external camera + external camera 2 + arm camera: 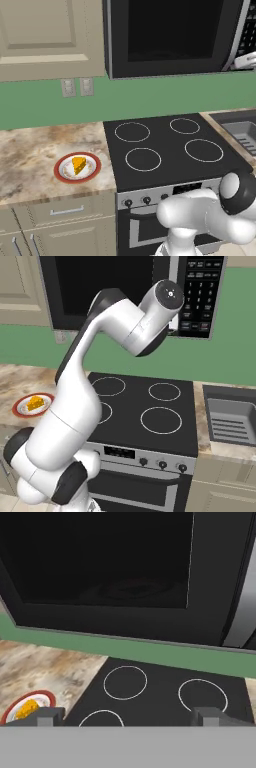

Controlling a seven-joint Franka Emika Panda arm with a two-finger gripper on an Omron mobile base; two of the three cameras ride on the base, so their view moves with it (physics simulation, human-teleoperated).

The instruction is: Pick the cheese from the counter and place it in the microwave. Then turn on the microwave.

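The cheese [79,164] lies on a red-rimmed plate [62,175] on the surface [30,155], left of the stovetop [170,147]. The jaws stand wide apart and empty, raised before the microwave [125,567], well above the plate.

You saw the cheese [78,164] on a plate [63,175] on the counter [30,155], left of the stovetop [170,150]; the microwave [175,37] hung above it.
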